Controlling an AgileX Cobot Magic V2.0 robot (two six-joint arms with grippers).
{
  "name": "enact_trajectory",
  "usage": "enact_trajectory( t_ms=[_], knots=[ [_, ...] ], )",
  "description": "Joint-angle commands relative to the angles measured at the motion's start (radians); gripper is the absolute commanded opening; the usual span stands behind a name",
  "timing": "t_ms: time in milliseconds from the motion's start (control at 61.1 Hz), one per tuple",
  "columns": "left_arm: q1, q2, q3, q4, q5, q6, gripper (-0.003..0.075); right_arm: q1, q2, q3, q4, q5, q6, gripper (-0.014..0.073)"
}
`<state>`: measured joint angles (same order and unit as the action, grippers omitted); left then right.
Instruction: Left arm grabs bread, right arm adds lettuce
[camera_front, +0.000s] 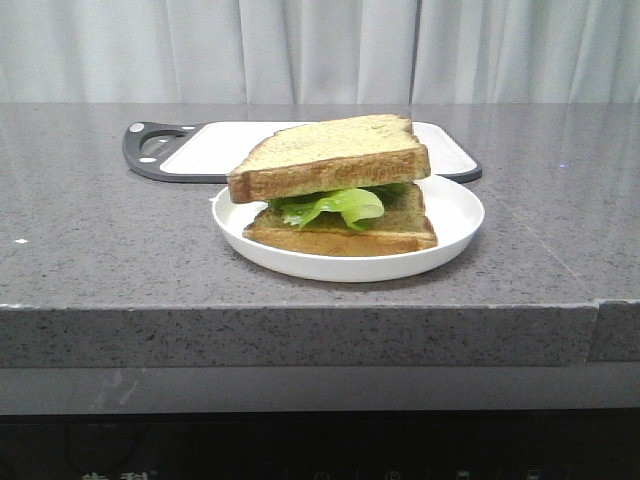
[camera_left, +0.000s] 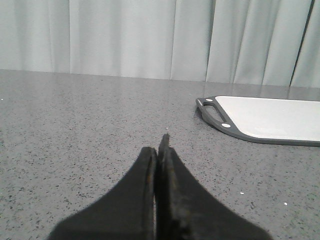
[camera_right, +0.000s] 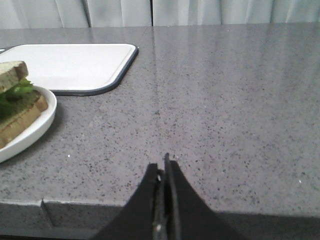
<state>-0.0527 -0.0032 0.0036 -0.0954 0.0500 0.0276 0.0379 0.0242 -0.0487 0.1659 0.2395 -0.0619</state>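
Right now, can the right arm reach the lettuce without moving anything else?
Probably not. The lettuce is sandwiched under the top bread on the white plate, with only its ruffled edge showing. The right gripper is shut, off to the side over bare counter.

No text, label, brand or number can be read; faint pale marks stand on the dark panel under the grey speckled stone counter (camera_front: 300, 330) in the front view, too small and cut off to read.

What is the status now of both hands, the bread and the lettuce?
Left hand shut, empty; right hand shut, empty. Bread on top, lettuce under it, on bottom slice in white plate. Nothing in the way.
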Motion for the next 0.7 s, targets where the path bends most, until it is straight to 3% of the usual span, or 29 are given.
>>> enact_trajectory(
  t_ms=[0, 687],
  knots=[
    [0.003, -0.020, 0.006, -0.008, -0.084, -0.002, -0.0020, -0.009, -0.035, 0.031, 0.003, -0.131, 0.001, -0.0068],
    [0.003, -0.020, 0.006, -0.008, -0.084, -0.002, -0.0020, -0.009, -0.055, 0.073, 0.005, -0.199, 0.004, -0.0068]
  ],
)
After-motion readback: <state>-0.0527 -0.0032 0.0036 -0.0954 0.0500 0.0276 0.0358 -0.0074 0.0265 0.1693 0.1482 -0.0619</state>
